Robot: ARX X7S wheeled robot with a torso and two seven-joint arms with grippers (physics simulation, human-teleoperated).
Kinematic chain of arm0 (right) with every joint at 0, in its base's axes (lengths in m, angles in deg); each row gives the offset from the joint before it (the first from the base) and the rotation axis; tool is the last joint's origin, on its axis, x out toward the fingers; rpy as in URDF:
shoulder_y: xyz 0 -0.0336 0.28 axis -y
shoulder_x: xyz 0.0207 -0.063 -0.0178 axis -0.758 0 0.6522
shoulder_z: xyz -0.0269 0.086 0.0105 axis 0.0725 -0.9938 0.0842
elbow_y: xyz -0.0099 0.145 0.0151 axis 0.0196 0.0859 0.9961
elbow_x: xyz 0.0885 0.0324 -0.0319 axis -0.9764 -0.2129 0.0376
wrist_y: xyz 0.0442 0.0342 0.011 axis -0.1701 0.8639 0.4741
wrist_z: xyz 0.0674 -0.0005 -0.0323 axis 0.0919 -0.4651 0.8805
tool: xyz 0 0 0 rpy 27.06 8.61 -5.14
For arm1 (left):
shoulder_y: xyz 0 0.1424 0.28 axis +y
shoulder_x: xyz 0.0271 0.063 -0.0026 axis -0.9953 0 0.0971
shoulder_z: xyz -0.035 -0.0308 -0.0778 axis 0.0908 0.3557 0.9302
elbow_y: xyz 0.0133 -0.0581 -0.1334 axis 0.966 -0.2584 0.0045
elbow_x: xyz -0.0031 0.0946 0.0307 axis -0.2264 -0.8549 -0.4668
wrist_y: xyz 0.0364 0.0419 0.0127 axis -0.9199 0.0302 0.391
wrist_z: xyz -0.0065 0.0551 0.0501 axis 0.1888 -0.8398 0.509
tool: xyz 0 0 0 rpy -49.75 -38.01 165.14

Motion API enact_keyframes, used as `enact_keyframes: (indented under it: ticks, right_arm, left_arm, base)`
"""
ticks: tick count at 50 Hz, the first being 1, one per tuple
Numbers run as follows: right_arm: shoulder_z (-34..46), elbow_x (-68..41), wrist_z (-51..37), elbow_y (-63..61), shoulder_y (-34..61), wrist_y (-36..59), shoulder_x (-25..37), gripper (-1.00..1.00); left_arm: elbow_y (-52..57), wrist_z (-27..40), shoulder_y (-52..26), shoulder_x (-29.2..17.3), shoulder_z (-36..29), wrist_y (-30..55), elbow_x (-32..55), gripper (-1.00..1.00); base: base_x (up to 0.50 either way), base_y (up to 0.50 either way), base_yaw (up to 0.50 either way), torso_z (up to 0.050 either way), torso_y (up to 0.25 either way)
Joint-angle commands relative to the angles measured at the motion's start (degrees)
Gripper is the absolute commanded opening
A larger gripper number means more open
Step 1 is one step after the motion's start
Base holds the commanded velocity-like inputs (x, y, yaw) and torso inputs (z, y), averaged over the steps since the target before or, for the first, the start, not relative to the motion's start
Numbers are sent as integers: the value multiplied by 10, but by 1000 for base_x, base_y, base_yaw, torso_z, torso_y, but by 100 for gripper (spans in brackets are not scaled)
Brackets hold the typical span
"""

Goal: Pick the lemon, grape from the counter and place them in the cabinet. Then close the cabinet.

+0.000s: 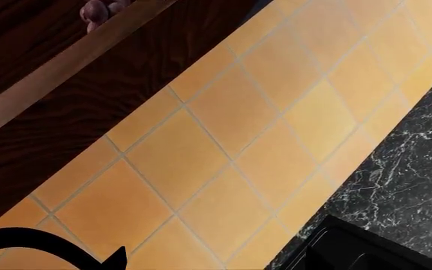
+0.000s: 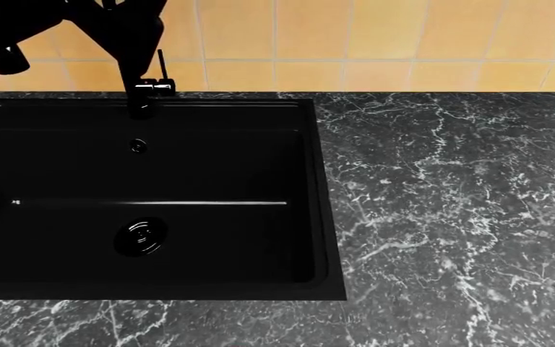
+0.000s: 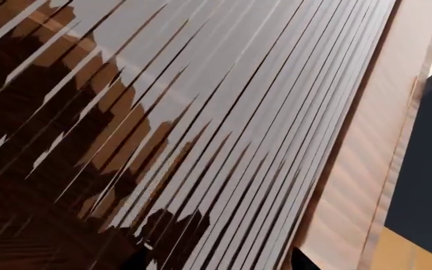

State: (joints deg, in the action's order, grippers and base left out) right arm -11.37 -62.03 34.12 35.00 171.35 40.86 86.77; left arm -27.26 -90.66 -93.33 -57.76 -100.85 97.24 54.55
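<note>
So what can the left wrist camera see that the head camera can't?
Only the left wrist view shows the grape, a few purple berries peeking over a pale wooden edge, with dark wood beside it. Only the head view shows the whole black sink, its drain and the faucet. Both show the orange tiled wall, the marble counter and some of the sink. Neither shows the lemon, but the left wrist view shows the tips of an end effector.

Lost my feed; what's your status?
Both grippers' tips in view. Grape glimpsed past a wooden edge, left wrist view. Lemon unseen. Counter shows only the sink.
</note>
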Motion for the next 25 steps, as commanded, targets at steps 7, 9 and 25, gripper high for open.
enact_keyframes:
  ticks: [7, 9, 25]
  right_arm:
    - [190, -253, -55, 140, 43, -89, -31, 100]
    - [203, -260, -60, 138, 43, -90, -31, 100]
    - [291, -317, -138, 139, 44, -46, -31, 100]
  left_arm:
    - [-1, 1, 3, -4, 2, -4, 2, 100]
    - [-1, 2, 4, -4, 2, -4, 3, 100]
    - [-1, 4, 11, -8, 4, -8, 5, 100]
  base:
    - [0, 0, 3, 0, 0]
    - [0, 0, 4, 0, 0]
    - [3, 2, 4, 0, 0]
